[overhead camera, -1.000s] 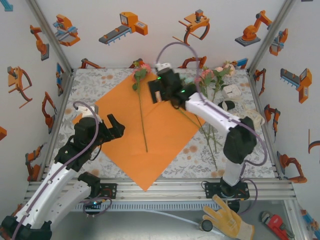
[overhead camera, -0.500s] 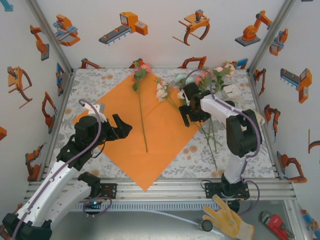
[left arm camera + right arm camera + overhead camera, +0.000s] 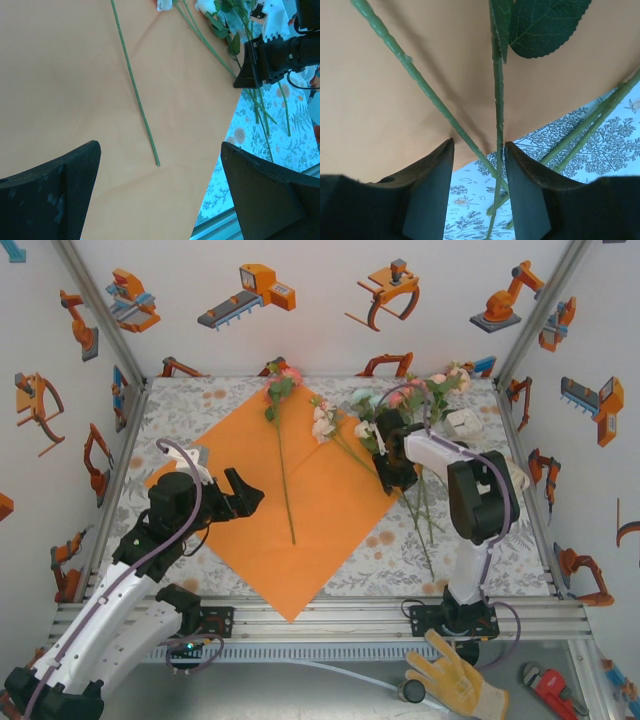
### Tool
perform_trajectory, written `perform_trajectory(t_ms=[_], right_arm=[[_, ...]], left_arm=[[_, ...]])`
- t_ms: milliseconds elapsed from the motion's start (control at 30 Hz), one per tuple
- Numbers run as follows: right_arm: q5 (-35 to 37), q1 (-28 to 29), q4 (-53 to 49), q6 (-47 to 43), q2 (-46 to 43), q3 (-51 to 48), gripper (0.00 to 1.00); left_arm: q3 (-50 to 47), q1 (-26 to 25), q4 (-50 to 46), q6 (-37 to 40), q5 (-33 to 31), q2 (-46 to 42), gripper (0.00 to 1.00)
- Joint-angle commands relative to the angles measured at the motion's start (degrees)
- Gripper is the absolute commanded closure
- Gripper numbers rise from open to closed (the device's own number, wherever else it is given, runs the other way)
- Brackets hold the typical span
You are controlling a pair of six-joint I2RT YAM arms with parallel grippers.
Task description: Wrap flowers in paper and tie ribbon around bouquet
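Note:
The orange paper (image 3: 250,530) lies flat as a diamond on the table. One pink flower (image 3: 284,380) rests on it, its stem (image 3: 135,92) ending beyond my left gripper's wide-open fingers. My left gripper (image 3: 243,492) (image 3: 160,150) hovers over the paper's left half, holding nothing. White-blossomed flowers (image 3: 322,423) lie at the paper's right edge. My right gripper (image 3: 386,478) (image 3: 478,147) is low over that edge, jaws narrowed but still apart, with two green stems (image 3: 498,100) crossing between them. More flowers (image 3: 430,392) lie to the right. The cream ribbon (image 3: 518,476) peeks out behind the right arm.
A small white box (image 3: 463,423) and a black oval object (image 3: 455,450) sit at the back right beside the loose stems (image 3: 428,530). Walls close in the table on three sides. A glove (image 3: 455,680) lies below the front rail.
My right gripper went from over the paper's top to its right edge, dropped low over the stems and narrowed its jaws. White-blossomed flowers now lie uncovered on the paper. The left gripper shifted slightly right.

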Motion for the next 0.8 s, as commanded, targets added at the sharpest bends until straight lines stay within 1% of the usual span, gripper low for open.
perform_trajectory(t_ms=[0, 67, 133, 300, 400, 467, 533, 767], right_arm=[[-0.6, -0.9, 0.1, -0.7, 1.5, 0.6, 0.60], [-0.1, -1.1, 0.1, -0.8, 1.8, 0.5, 0.61], [0.0, -1.3, 0.0, -1.2, 1.8, 0.2, 0.67], [0.3, -1.4, -0.5, -2.5, 1.6, -0.1, 0.86], [-0.7, -1.4, -0.6, -3.5, 0.5, 0.1, 0.89], [-1.4, -1.4, -0.7, -3.8, -0.5, 0.5, 0.93], [-3.1, -1.4, -0.7, -4.1, -1.7, 0.8, 1.00], [-7.5, -0.3, 0.9, -2.8, -8.8, 0.9, 1.00]], left_arm=[[-0.5, 0.3, 1.4, 0.2, -0.1, -0.5, 0.03], [-0.6, 0.3, 1.6, 0.1, -0.2, -0.6, 0.03], [-0.7, 0.3, 1.5, 0.1, -0.2, -0.6, 0.03], [-0.7, 0.3, 0.8, 0.1, -0.7, -0.6, 0.03], [-1.3, 0.3, 1.4, -0.4, -0.8, -0.7, 0.03], [-1.4, 0.3, 1.9, -0.5, -0.7, -0.5, 0.03], [-1.4, 0.3, 2.0, -0.7, -0.6, 0.0, 0.03], [-1.5, 0.3, 2.3, -0.8, -0.8, 0.5, 0.03]])
